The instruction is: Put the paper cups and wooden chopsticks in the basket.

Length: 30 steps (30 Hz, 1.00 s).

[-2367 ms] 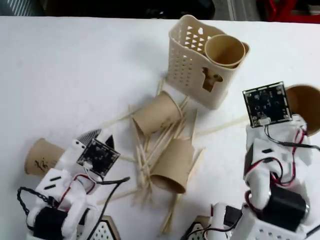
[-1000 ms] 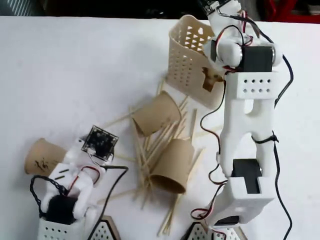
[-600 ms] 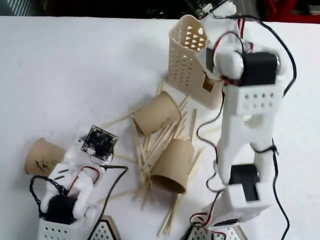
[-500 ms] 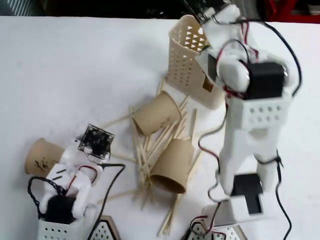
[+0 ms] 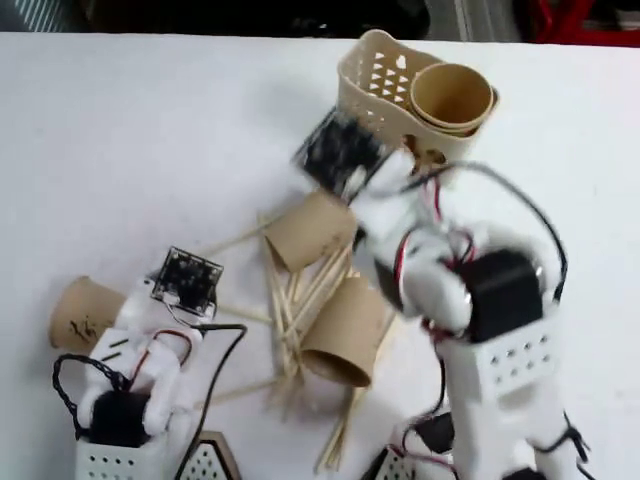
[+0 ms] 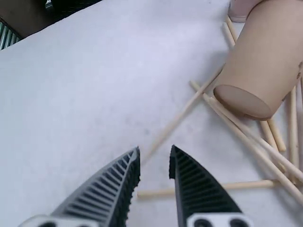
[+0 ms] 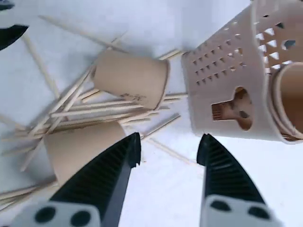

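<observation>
— The right arm [image 5: 480,300] has drawn back. Half a second ago it stretched over the basket [image 5: 385,70]; now its wrist sits just in front of it, above the scattered chopsticks [image 5: 295,300].

— And its pincer?

— The right pincer [image 7: 170,142] is spread wide with nothing in it, above the desk [image 5: 150,130] beside the basket.

— Where is the basket?

— At the desk's far edge, right of the middle, with nested cups [image 5: 452,95] inside.

— What lies outside it?

— Three cups on their sides. The upper cup [image 5: 312,230] and the lower cup [image 5: 345,330] lie mid-desk, tangled in the chopsticks, with sticks running under both. The right arm covers part of that pile from above. The third cup [image 5: 80,313] lies near the left edge, just beside the left arm [image 5: 140,370].

— The left pincer?

— The left pincer [image 6: 154,158] is empty, its tips a narrow gap apart above two chopsticks, and the upper cup's closed end is ahead of it.
</observation>
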Motion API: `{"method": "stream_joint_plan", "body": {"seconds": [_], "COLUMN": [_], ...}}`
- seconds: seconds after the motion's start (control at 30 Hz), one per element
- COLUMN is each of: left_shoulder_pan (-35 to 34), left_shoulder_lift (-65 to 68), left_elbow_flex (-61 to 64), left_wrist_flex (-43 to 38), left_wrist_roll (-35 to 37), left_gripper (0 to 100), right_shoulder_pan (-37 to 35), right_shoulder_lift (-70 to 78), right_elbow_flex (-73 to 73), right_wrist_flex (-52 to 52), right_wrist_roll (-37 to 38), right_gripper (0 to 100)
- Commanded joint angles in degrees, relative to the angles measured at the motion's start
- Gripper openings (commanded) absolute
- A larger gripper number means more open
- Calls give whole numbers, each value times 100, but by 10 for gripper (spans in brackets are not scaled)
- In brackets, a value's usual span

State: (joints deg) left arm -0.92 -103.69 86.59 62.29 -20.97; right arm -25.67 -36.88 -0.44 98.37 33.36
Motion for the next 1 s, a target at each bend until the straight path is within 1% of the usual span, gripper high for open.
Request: {"method": "stream_joint_plan", "body": {"seconds": [0.0,0.2,0.33,0.43,0.53,0.63,0.9,0.97], "left_shoulder_pan": [-57,-57,-66,-251,-462,-505,-505,-505], "left_shoulder_lift": [-40,-40,-40,-40,-40,-40,-40,-40], "left_elbow_flex": [-35,-44,-53,-62,-62,-62,-70,-70], "left_wrist_flex": [-62,-62,-62,-114,-185,-185,-185,-185], "left_wrist_roll": [62,62,62,70,79,273,308,308], "left_gripper": [120,120,120,120,120,120,120,120], "right_shoulder_pan": [-418,-1341,-1903,-2193,-2281,-2299,-2290,-2281], "right_shoulder_lift": [-673,-1578,-1938,-2044,-2053,-2053,-2009,-2018], "right_elbow_flex": [862,2259,3077,3631,4202,4703,5257,5574], "right_wrist_flex": [13,13,4,-171,-523,-936,-1640,-1938], "right_wrist_roll": [-53,-79,-545,-730,-747,-712,-686,-422], "right_gripper": [208,208,208,208,208,208,208,208]}}
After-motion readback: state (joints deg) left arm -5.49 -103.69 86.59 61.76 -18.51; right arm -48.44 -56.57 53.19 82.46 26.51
